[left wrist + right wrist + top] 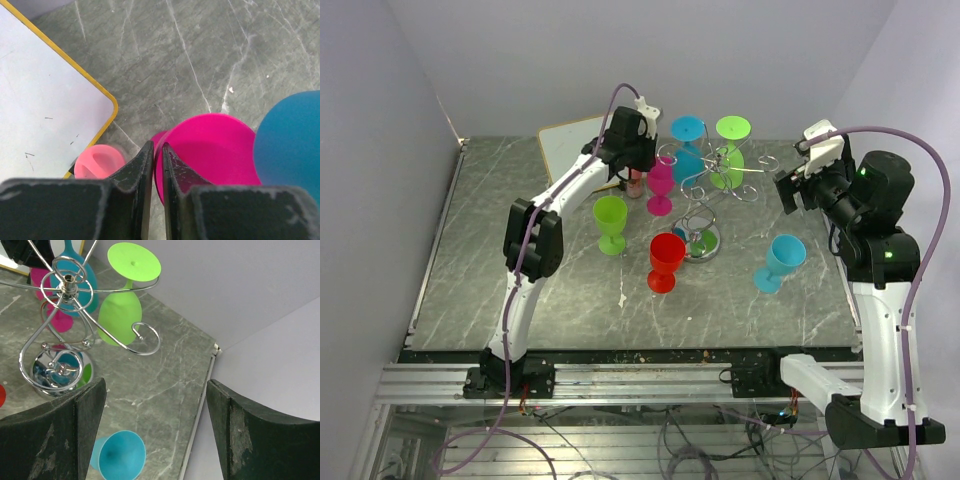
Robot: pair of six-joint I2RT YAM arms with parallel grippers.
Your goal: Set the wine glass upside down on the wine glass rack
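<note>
The silver wire wine glass rack (712,185) stands at the table's centre on a round shiny base (55,371). A blue glass (688,140) and a green glass (731,150) hang on it upside down. A magenta wine glass (661,186) stands upright just left of the rack. My left gripper (636,168) is over its left rim. In the left wrist view the gripper (156,145) is shut on the rim of the magenta glass (210,150). My right gripper (155,390) is open and empty, raised to the right of the rack (70,282).
Upright on the table stand a green glass (611,222), a red glass (666,260) and a cyan glass (781,262). A white board with a yellow edge (45,100) lies at the back left. A small pink object (100,161) sits by it.
</note>
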